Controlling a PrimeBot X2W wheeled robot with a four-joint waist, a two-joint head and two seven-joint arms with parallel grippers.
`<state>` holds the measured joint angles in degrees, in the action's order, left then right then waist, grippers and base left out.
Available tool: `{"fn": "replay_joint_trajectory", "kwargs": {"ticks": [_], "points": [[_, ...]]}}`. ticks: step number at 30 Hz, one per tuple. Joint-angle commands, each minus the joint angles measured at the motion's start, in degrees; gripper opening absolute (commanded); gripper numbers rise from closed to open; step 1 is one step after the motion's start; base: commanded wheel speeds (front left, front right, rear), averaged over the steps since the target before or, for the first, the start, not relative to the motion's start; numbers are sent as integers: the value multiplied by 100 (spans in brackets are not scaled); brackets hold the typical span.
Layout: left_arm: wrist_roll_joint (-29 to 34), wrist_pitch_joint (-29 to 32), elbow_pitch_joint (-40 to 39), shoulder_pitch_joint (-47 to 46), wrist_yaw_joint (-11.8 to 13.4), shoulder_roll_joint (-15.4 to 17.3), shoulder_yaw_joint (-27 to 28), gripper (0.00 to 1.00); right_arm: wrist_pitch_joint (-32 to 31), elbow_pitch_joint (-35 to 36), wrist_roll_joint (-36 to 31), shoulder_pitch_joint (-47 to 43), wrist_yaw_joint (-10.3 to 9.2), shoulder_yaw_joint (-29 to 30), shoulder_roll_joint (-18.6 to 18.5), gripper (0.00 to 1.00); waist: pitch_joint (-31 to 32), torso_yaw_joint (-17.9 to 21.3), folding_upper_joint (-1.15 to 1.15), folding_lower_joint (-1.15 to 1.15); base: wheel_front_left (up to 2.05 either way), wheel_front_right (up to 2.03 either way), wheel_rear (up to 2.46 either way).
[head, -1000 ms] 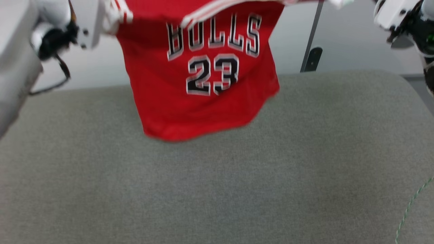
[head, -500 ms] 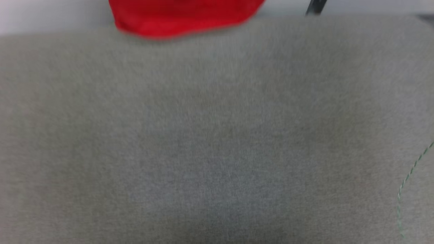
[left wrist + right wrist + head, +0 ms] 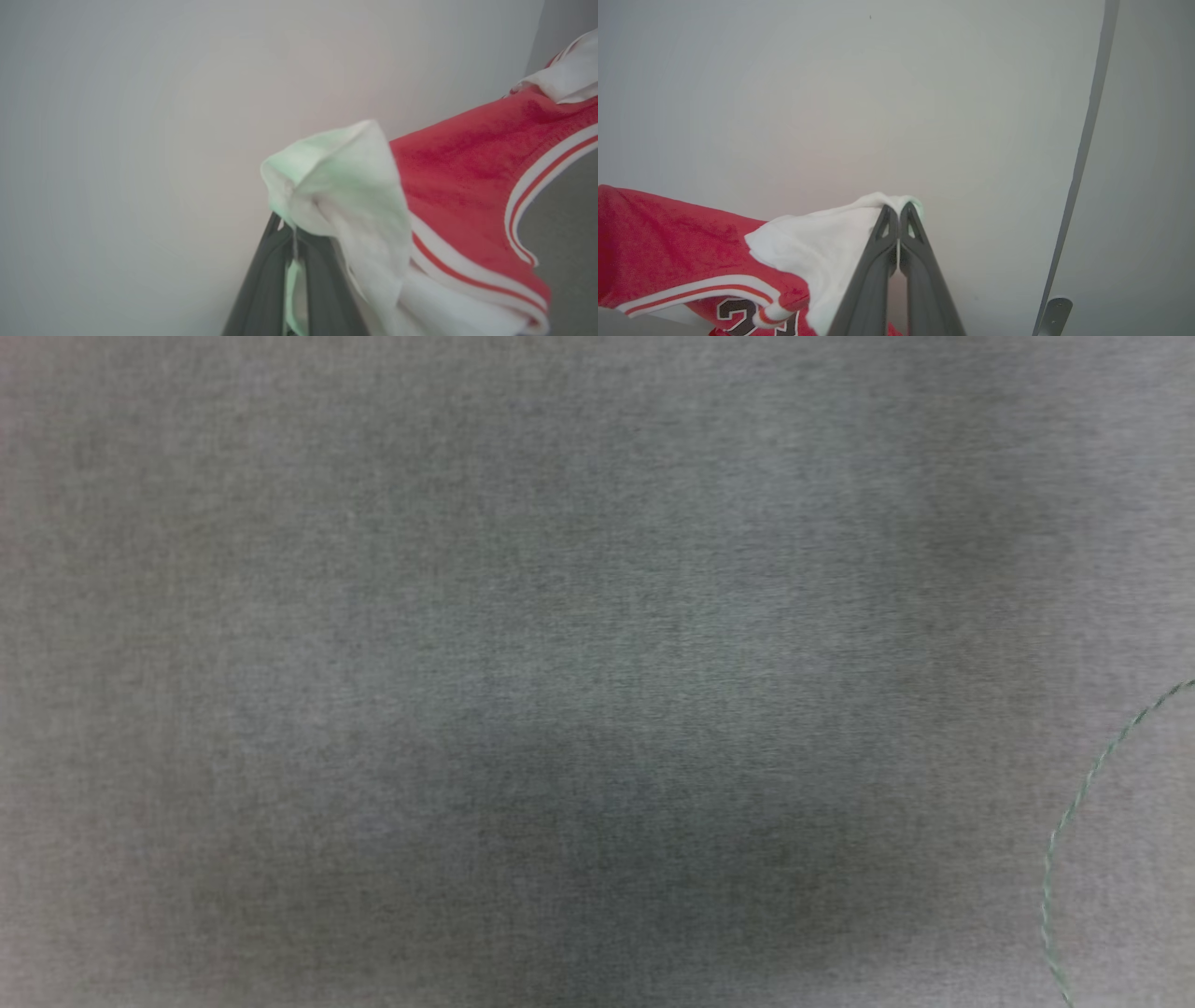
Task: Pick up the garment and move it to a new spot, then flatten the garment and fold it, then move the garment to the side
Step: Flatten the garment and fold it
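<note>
Holds the garment (image 3: 467, 186) up in the air by both ends, stretched between the two arms. With the left gripper (image 3: 293, 242): clenched on one white sleeve (image 3: 345, 186), cloth pinched between the two dark fingers and bunched over their tips. From that sleeve, red body fabric running to the right of the left wrist view, edged with red-and-white striped trim (image 3: 528, 186) along a curved opening. With the right gripper (image 3: 899, 212): clenched on the other white sleeve (image 3: 817, 238), fingertips pressed together, a small fold of cloth poking past them. From there, red fabric trailing off to the left of the right wrist view, with part of a black white-outlined numeral (image 3: 738, 315) near the bottom edge. Behind both grippers, a pale wall (image 3: 784, 93); at the right of the right wrist view, a thin dark vertical strip (image 3: 1083, 140). In the head view, a blurred grey fabric surface (image 3: 597, 616) with a curved green-and-white thread (image 3: 1083, 793) at the lower right. Contact between hem and surface: cannot tell.
</note>
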<state>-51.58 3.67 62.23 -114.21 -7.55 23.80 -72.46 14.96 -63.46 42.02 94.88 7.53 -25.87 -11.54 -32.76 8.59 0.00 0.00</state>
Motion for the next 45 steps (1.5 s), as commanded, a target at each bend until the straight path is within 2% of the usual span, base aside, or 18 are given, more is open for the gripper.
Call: {"fn": "replay_joint_trajectory", "kwargs": {"ticks": [1,5,11,17,23,28,36,39,45], "points": [[-83,-31,7,109,12,20,-6,0,29,40,-26,-57,-8,-36,-22,0,-118,-136,0,0,0,0,0],[-312,-46,-198,602,12,125,-34,0,-233,205,255,-402,-8,-287,-23,0,107,-227,0,0,0,0,0],[-686,308,-564,1487,12,385,-69,0,-1069,803,898,-1170,-8,-730,-434,0,687,-320,0,0,0,0,0],[-1086,624,-1016,2484,13,702,-85,0,-1988,1550,1678,-2291,-8,-982,-1076,0,1401,-410,0,0,0,0,0],[-1329,746,-1553,3462,13,1043,-99,0,-2623,2329,2225,-3533,-9,-1028,-1679,0,2027,-452,0,0,0,0,0],[-1402,645,-1964,4104,14,1272,-96,0,-2947,2927,2511,-4573,-9,-888,-2057,0,2385,-492,0,0,0,0,0],[-1480,448,-2616,5063,13,1616,-99,0,-3421,3887,2764,-6045,-9,-578,-2431,0,2664,-541,0,0,0,0,0],[-1553,414,-2806,5349,13,1699,-96,0,-3542,4214,2796,-6511,-9,-336,-2537,0,2692,-576,0,0,0,0,0],[-1674,234,-3168,5835,142,1856,-91,0,-3811,4597,2679,-7392,-9,199,-2522,0,2665,-611,0,0,0,0,0]]}}
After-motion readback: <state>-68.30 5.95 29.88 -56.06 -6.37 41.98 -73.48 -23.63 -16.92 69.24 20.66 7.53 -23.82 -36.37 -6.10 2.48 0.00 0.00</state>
